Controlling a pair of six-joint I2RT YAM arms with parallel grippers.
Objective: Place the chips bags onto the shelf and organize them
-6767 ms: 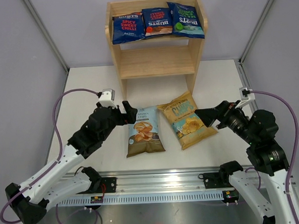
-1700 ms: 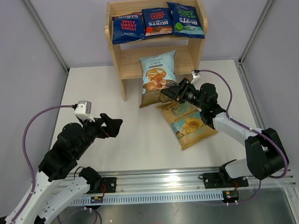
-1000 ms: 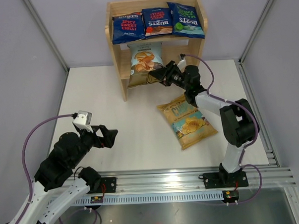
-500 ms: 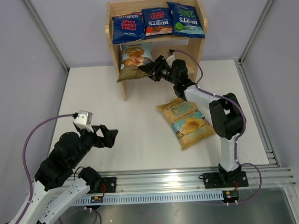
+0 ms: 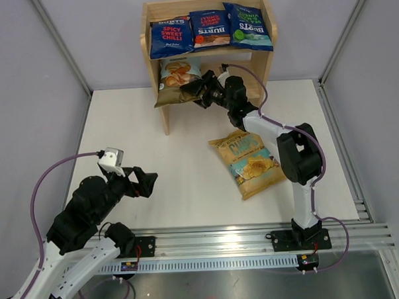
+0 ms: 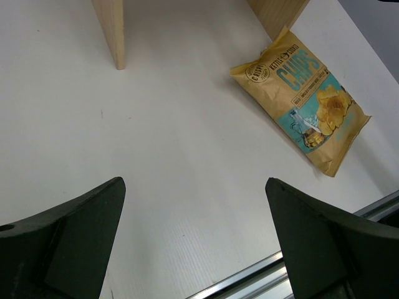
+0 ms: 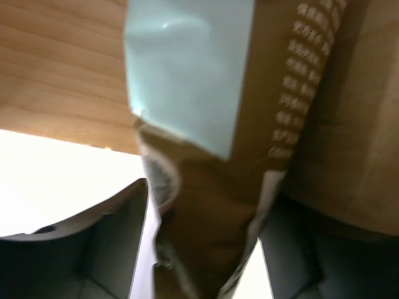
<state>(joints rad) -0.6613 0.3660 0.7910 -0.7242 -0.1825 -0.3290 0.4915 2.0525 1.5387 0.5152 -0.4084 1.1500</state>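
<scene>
The right end effector (image 5: 200, 90) was releasing the Cassava bag (image 5: 175, 74) at the left of the shelf's (image 5: 163, 111) lower tier, its fingers already well open; the left end effector (image 6: 194, 184) gaped wide.

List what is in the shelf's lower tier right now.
One pale-blue and olive chips bag at the left, its end sticking out the front, between the right gripper's opened fingers. The top tier covers the back of that space.

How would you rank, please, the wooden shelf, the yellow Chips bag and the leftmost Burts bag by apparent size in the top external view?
1. wooden shelf
2. yellow Chips bag
3. leftmost Burts bag, clearly smallest
</scene>
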